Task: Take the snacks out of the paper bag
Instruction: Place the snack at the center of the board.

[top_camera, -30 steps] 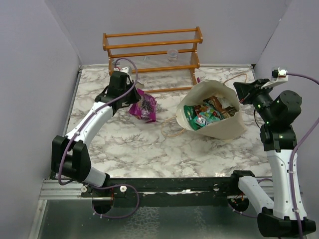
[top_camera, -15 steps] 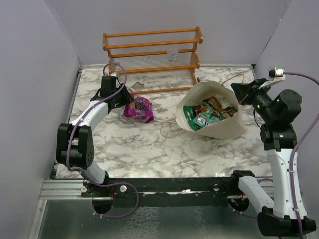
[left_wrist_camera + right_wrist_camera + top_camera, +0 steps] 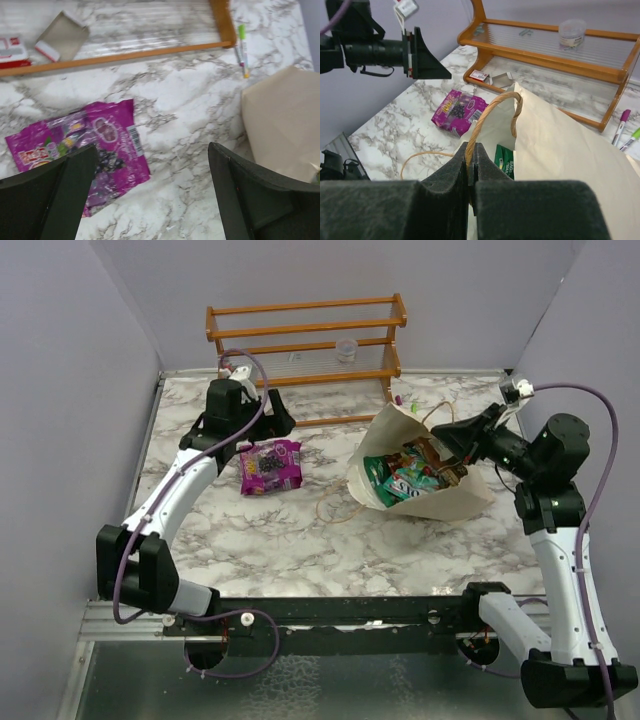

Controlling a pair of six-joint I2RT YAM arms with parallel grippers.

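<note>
Hovering above the bench (image 3: 300,530), the left pincer (image 3: 152,150) is standing wide open and is carrying nothing. The purple packet (image 3: 270,467) is lying flat on the bench just under it, a little toward the arm's base. It is clear of both fingers, with its long side running roughly left to right. That one is counting as out.

The right pincer (image 3: 471,150) is clenching the tan handle (image 3: 490,107) of the bag (image 3: 455,498), pinching the loop between its pads and holding the rim up. The bag is slumping on its side on the right half of the bench. Its mouth is facing left and toward the near edge.

The other packets (image 3: 405,472), green and red-orange among them, are sitting piled just inside that mouth.

Relation to watch: these packets are lying to the right of the left pincer, across bare bench, and the bag's long axis is pointing its mouth roughly that way. The right arm is much nearer but is busy with the handle, so the left arm is looking like the free picker and is likely needing a sweep rightward into the mouth.

Pose: the left arm is reaching far forward with its wrist near the foot of the rack (image 3: 305,340). The right arm is standing tall, its forearm folding leftward and down onto the rim.
</note>
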